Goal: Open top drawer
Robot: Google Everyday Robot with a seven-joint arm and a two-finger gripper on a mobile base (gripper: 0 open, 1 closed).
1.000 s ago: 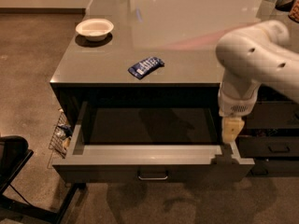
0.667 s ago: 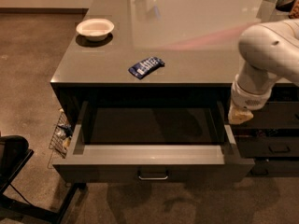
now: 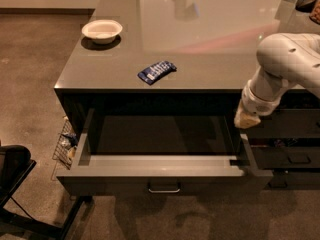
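The top drawer (image 3: pixel 165 176) is pulled far out of the dark grey-brown counter. Its flat front faces me with a small metal bar handle (image 3: pixel 164 189) at the centre, and its plain grey interior is open to view and holds nothing. My gripper (image 3: pixel 246 119) hangs from the white arm (image 3: pixel 285 64) at the right, above the drawer's right rear corner and just below the counter edge. It is apart from the handle.
On the counter top (image 3: pixel 200 34) lie a white bowl (image 3: pixel 102 30) at the back left and a blue snack packet (image 3: pixel 156 71) near the front edge. Narrower drawers (image 3: pixel 290 156) stack to the right. A wire rack (image 3: pixel 65 144) and a black chair base (image 3: pixel 20 184) stand at left.
My arm and gripper have moved toward the rear, away from the drawer's right front corner. The drawer stays pulled out.
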